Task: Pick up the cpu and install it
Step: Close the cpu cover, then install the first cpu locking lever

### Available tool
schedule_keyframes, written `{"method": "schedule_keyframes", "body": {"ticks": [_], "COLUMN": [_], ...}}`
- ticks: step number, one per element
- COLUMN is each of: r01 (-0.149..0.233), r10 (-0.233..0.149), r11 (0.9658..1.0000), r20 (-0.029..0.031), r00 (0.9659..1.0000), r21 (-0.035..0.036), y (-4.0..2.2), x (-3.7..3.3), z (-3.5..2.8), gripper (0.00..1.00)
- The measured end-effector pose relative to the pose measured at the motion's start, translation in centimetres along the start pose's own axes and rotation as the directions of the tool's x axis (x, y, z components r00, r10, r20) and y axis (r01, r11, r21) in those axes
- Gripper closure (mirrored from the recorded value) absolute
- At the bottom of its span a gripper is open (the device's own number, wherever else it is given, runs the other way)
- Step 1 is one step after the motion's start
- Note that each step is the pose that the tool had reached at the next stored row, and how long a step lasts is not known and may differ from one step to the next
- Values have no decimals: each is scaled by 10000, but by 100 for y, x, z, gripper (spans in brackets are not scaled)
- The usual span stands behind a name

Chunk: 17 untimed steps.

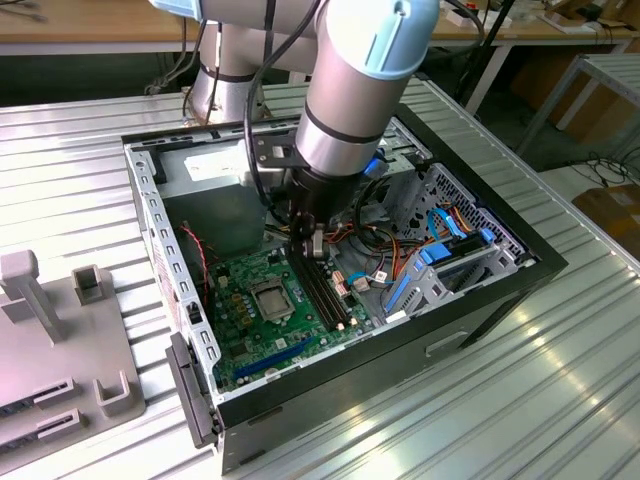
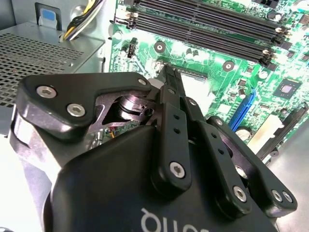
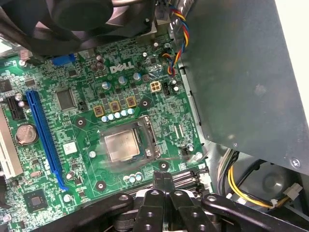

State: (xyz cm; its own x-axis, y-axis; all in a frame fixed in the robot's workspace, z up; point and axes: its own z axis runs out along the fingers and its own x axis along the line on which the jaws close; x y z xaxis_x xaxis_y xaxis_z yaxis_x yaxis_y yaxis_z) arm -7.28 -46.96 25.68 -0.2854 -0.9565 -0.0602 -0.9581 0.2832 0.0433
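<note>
Ribbed metal bench (image 1: 560,400), open PC case (image 1: 500,290) on it. Across the exterior view: cpu (image 1: 271,296) sits in its socket on the motherboard (image 1: 250,330); just to its right, gripper (image 1: 316,243) hovers over the memory slots (image 1: 325,292), fingers pressed together, holding nothing. Judgement: seat flatness should be verified squarely from above.

Open computer case (image 1: 150,215), green motherboard (image 3: 72,145)

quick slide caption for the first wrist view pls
Gripper shut above the green motherboard, with the cpu seated in its socket.
</note>
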Motion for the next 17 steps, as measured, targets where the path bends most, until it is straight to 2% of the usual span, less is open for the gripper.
{"method": "schedule_keyframes", "body": {"ticks": [6, 17], "r01": [49, 90], "r10": [-49, -90], "r11": [10000, 10000], "r20": [44, 43], "r00": [10000, 10000], "r21": [-16, -19], "y": [-2, -2], "x": [6, 7], "z": [-2, -3], "gripper": [89, 89]}}
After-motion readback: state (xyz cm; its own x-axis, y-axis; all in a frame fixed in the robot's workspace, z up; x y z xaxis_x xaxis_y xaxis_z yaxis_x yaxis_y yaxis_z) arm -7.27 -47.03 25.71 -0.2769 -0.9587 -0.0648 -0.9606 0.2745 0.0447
